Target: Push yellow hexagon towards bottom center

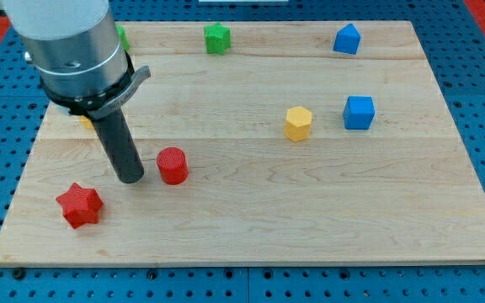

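So the table point(251, 219) is mostly bare wood; my tip point(131, 179) sits way over at the view's left, just beside the red cylinder point(173, 165) and near the red star point(79, 204); the tool's just a plain rod, no jaws to part or close; the yellow hexagon point(298, 123) sits right of centre, next to the blue cube point(359, 112), well apart from my tip; looks like the push hasn't started, everything's left to do.

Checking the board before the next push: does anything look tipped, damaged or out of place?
Nothing stands out. The yellow hexagon sits flat mid-board; my tip rests far to its left, beside the red cylinder.
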Available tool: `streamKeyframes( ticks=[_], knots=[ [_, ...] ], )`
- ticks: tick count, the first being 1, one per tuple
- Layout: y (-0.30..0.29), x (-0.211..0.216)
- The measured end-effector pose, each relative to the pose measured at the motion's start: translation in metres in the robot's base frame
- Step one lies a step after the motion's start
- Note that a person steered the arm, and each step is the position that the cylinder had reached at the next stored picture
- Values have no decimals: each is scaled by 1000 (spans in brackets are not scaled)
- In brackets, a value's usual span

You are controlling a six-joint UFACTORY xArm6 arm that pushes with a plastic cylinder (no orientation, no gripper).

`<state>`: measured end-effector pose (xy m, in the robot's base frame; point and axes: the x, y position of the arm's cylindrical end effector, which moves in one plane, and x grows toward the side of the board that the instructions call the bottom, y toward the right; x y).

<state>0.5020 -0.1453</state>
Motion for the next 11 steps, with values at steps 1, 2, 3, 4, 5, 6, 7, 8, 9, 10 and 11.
streamKeyframes(
  ticks=[1,2,3,4,5,6,7,8,9,10,11],
  knots=[
    [0,-19],
    [32,-43],
    [111,-66],
    [143,-110],
    [207,-117],
    [222,-113],
    [239,-78],
    [239,-11],
    [255,-8],
    [208,-6],
    [136,13]
  ],
)
